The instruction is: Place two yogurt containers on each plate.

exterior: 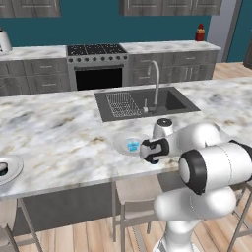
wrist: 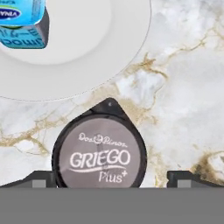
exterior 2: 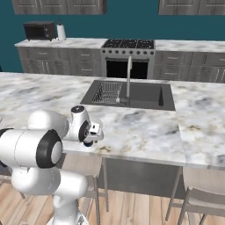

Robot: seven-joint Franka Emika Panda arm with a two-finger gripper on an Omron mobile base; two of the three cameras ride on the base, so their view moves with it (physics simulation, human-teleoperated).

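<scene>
A dark yogurt container (wrist: pixel 99 153) with a grey "Griego Plus" lid stands on the marble counter just outside the rim of a white plate (wrist: pixel 100 52). My gripper (wrist: pixel 111 181) hangs open right over it. The left fingertip (wrist: pixel 41 179) is close to the cup's side and the right one stands well apart. A bright blue yogurt container (wrist: pixel 22 24) sits on that plate (exterior: pixel 120 143), also seen as a blue cup (exterior: pixel 132 144) left of my gripper (exterior: pixel 153 160). A second plate (exterior: pixel 12 172) at the counter's far left carries a dark cup (exterior: pixel 2 168).
A sink (exterior: pixel 147 103) with a tall faucet (exterior: pixel 156 81) lies behind the near plate. The counter's front edge runs just below my gripper (exterior 2: pixel 89 143). Stools stand under the counter. A stove (exterior: pixel 96 64) is against the back wall.
</scene>
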